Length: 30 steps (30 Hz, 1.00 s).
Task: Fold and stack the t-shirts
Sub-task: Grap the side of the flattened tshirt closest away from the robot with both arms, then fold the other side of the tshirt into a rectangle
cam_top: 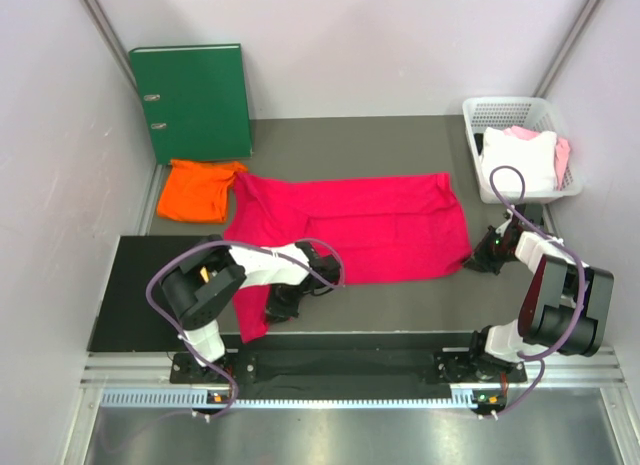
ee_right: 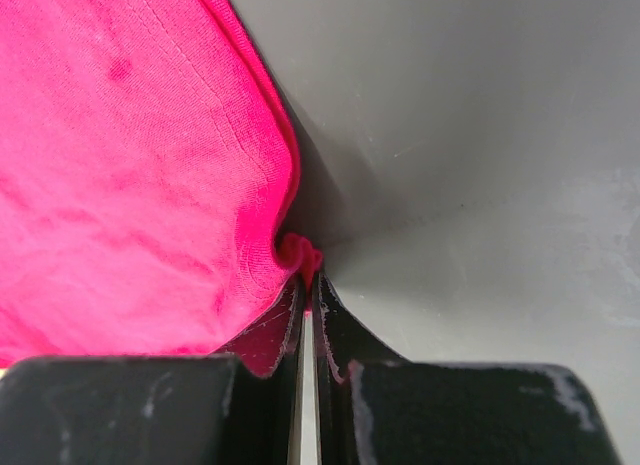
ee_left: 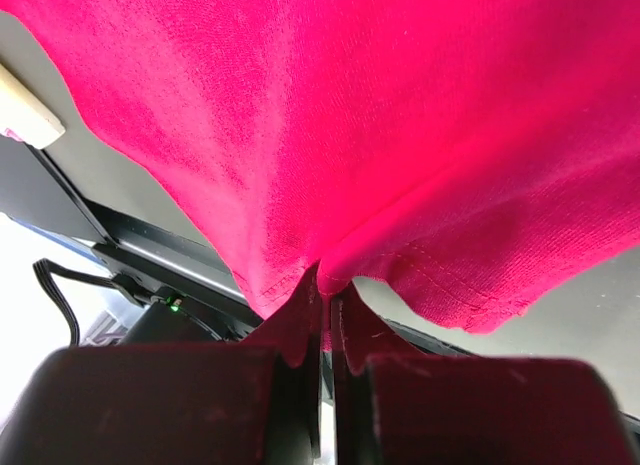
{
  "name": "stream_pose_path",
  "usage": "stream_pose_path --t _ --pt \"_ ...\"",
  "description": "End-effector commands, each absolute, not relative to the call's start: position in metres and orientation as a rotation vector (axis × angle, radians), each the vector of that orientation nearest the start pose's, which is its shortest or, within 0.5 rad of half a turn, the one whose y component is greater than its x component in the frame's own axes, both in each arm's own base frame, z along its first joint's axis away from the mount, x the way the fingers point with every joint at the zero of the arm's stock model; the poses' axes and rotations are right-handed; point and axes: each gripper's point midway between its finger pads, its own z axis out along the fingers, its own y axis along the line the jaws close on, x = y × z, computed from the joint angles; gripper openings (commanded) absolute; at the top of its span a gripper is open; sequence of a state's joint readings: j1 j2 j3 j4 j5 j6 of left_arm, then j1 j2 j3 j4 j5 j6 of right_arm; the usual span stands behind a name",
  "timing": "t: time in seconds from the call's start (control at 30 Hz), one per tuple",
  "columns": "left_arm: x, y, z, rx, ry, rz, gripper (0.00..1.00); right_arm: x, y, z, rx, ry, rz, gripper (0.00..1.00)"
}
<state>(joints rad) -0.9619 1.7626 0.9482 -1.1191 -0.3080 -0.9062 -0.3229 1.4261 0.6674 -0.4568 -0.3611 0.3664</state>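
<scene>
crimson-pink tee point(cam_top: 350, 225), orange tee point(cam_top: 200, 190), green binder point(cam_top: 195, 100), white basket point(cam_top: 515, 113), grey table point(cam_top: 400, 305), blk mat point(cam_top: 130, 285).

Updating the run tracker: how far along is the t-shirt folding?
Done: orange t-shirt lies compact at rear left, seemingly folded. In hand: left gripper and right gripper each pinch the near edge of the crimson t-shirt, which is partly folded. Left: finish folding it, then stack both.

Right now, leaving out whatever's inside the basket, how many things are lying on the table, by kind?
T-shirts: 2, the crimson-pink t-shirt and the orange t-shirt
Ring binders: 1, the green ring binder
Baskets: 1, the white basket
Mats: 1, the black mat
Total: 5
</scene>
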Motion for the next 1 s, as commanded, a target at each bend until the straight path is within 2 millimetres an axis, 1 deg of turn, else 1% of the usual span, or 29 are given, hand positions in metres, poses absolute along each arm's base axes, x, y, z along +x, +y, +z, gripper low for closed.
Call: stream_pose_path --t 0.0,0.03,0.07,0.13,0.17,0.23,0.27,0.3,0.37,0.4,0.47,0.53,0.63,0.7,0.77,0.8,0.83,0.9,0.97 --pt "0.132 -0.135 0.015 0.082 2.94 0.635 0.0 0.266 -0.007 0.03 0.787 2.586 0.512 0.01" --pt "0.131 -0.131 0.024 0.076 2.934 0.656 0.0 0.267 -0.007 0.032 0.784 2.58 0.513 0.01" --pt "0.137 -0.133 0.032 0.066 2.905 0.657 0.0 0.268 -0.007 0.035 0.779 2.57 0.511 0.01" --pt "0.142 -0.13 0.044 0.052 2.871 0.693 0.0 0.269 -0.008 0.038 0.773 2.559 0.507 0.01" --pt "0.145 -0.13 0.055 0.052 2.856 0.714 0.0 0.269 -0.007 0.041 0.766 2.552 0.508 0.01" --pt "0.155 -0.128 0.065 0.044 2.81 0.761 0.0 0.269 -0.007 0.043 0.764 2.543 0.51 0.01" --pt "0.16 -0.131 0.075 0.04 2.794 0.76 0.0 0.269 -0.006 0.046 0.757 2.531 0.516 0.0" --pt "0.167 -0.131 0.079 0.029 2.774 0.77 0.0 0.269 -0.004 0.048 0.756 2.522 0.527 0.01" --pt "0.177 -0.136 0.085 0.018 2.757 0.765 0.0 0.269 -0.001 0.052 0.742 2.505 0.545 0.01" --pt "0.18 -0.134 0.089 0.014 2.748 0.785 0.0 0.27 -0.001 0.055 0.742 2.493 0.548 0.01" --pt "0.189 -0.135 0.094 0.004 2.735 0.802 0.0 0.273 -0.001 0.061 0.728 2.473 0.552 0.01" --pt "0.196 -0.128 0.099 -0.004 2.72 0.852 0.0 0.276 -0.002 0.066 0.724 2.457 0.55 0.01" --pt "0.211 -0.122 0.106 -0.037 2.704 0.865 0.0 0.289 -0.005 0.076 0.715 2.42 0.554 0.01" --pt "0.219 -0.112 0.108 -0.074 2.706 0.879 0.0 0.295 -0.005 0.08 0.713 2.405 0.558 0.01" --pt "0.228 -0.106 0.111 -0.092 2.694 0.878 0.0 0.304 -0.006 0.085 0.695 2.391 0.567 0.0" --pt "0.233 -0.099 0.113 -0.128 2.693 0.879 0.0 0.308 -0.006 0.088 0.689 2.38 0.567 0.0" --pt "0.238 -0.098 0.115 -0.147 2.686 0.86 0.0 0.313 -0.007 0.092 0.68 2.372 0.571 0.0" --pt "0.247 -0.092 0.118 -0.163 2.682 0.852 0.0 0.318 -0.007 0.095 0.67 2.367 0.572 0.0" --pt "0.258 -0.089 0.123 -0.161 2.657 0.85 0.0 0.323 -0.007 0.098 0.661 2.36 0.571 0.0"
